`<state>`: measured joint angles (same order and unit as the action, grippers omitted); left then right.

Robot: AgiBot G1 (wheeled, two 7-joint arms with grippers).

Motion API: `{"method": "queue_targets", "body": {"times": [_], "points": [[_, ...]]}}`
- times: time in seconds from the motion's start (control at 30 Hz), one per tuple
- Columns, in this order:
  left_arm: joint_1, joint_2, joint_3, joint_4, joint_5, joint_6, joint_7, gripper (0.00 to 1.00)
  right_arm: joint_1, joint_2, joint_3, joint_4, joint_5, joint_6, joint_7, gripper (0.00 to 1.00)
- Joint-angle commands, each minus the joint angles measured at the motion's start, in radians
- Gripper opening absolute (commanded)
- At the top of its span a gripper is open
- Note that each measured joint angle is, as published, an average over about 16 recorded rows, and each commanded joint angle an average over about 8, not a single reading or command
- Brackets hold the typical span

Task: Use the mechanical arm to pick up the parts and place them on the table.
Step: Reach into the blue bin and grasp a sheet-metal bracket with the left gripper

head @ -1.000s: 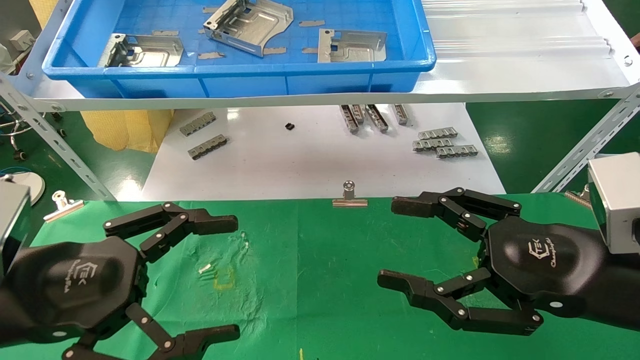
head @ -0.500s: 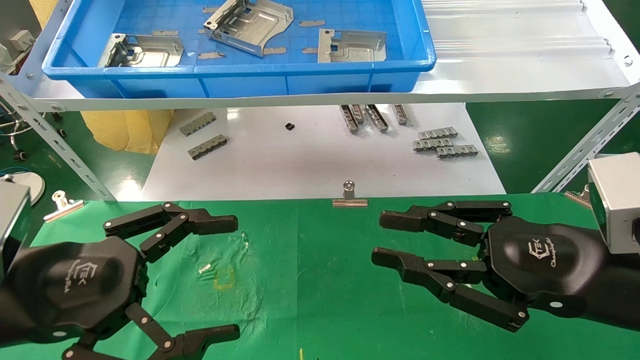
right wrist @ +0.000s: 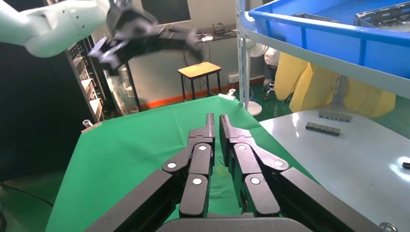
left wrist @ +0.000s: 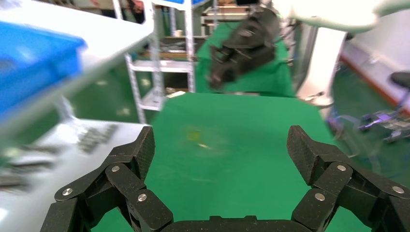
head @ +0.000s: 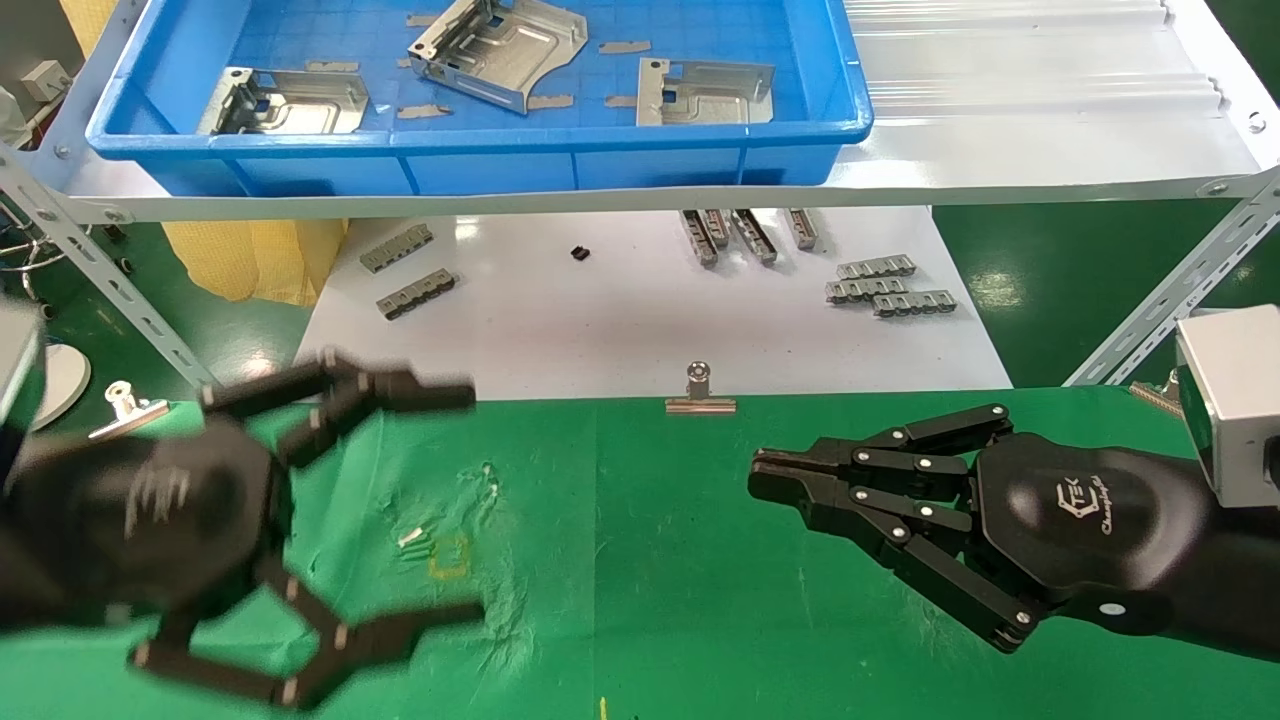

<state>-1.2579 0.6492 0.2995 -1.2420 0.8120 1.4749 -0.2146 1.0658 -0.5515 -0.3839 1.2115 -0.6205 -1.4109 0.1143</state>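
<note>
- Over the table (head: 640, 600), covered in wrinkled bright green cloth with a small yellow square mark (head: 449, 556), both grippers are seen hovering, neither one holding anything.
- On the left side, the left gripper (head: 455, 505) is spread wide, its jointed black fingers (left wrist: 130, 159) far apart with green cloth showing between them; its outline is blurred in the head view.
- On the right side, the right gripper (head: 775, 475) is drawn together, its matte fingertips (right wrist: 215, 123) pressed side by side, with silver rivets at each joint.
- A white logo is printed on the glossy black palm of the right gripper; its small lettering cannot be read.
- Three parts (head: 705, 92) of shiny stamped sheet metal, with embossed ridges and bent flanges, are lying in the blue plastic tray (head: 480, 140) on the white metal shelf (head: 1000, 110), well apart from both grippers.
- Small grey slotted strips (head: 885, 285) are scattered on the white board (head: 620, 310) below the shelf.
- A silver binder clip (head: 699, 392) is fixed at the cloth's far edge.
</note>
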Motion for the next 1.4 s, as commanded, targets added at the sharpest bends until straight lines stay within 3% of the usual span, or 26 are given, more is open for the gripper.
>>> {"method": "queue_targets", "body": {"times": [0.03,0.2,0.43,0.6,0.77,0.8,0.93,0.97,1.03,1.07,1.2,1.23,1.4], "points": [[-0.050,0.005,0.002,-0.002,0.020,-0.009,-0.010,1.00,0.000,0.000,0.000,0.000,0.000,0.000,0.000,0.00],[-0.280,0.099,0.056,0.162,0.134,-0.015,-0.034,1.00,0.000,0.000,0.000,0.000,0.000,0.000,0.000,0.00],[-0.567,0.280,0.153,0.536,0.326,-0.077,-0.021,1.00,0.000,0.000,0.000,0.000,0.000,0.000,0.000,0.00],[-0.704,0.409,0.202,0.802,0.444,-0.234,0.011,1.00,0.000,0.000,0.000,0.000,0.000,0.000,0.000,0.00],[-0.775,0.511,0.233,0.988,0.521,-0.426,0.034,1.00,0.000,0.000,0.000,0.000,0.000,0.000,0.000,0.00],[-0.783,0.527,0.236,1.016,0.529,-0.459,0.037,0.93,0.000,0.000,0.000,0.000,0.000,0.000,0.000,0.00],[-0.804,0.578,0.243,1.105,0.548,-0.563,0.045,0.43,0.000,0.000,0.000,0.000,0.000,0.000,0.000,0.02],[-0.807,0.587,0.245,1.121,0.551,-0.580,0.047,0.31,0.000,0.000,0.000,0.000,0.000,0.000,0.000,0.09],[-0.812,0.604,0.249,1.150,0.559,-0.609,0.051,0.06,0.000,0.000,0.000,0.000,0.000,0.000,0.000,0.34],[-0.813,0.611,0.252,1.161,0.564,-0.621,0.053,0.00,0.000,0.000,0.000,0.000,0.000,0.000,0.000,0.46],[-0.818,0.635,0.266,1.195,0.585,-0.652,0.063,0.00,0.000,0.000,0.000,0.000,0.000,0.000,0.000,0.94],[-0.819,0.640,0.270,1.201,0.590,-0.658,0.065,0.00,0.000,0.000,0.000,0.000,0.000,0.000,0.000,1.00],[-0.825,0.659,0.282,1.221,0.608,-0.680,0.070,0.00,0.000,0.000,0.000,0.000,0.000,0.000,0.000,1.00]]}}
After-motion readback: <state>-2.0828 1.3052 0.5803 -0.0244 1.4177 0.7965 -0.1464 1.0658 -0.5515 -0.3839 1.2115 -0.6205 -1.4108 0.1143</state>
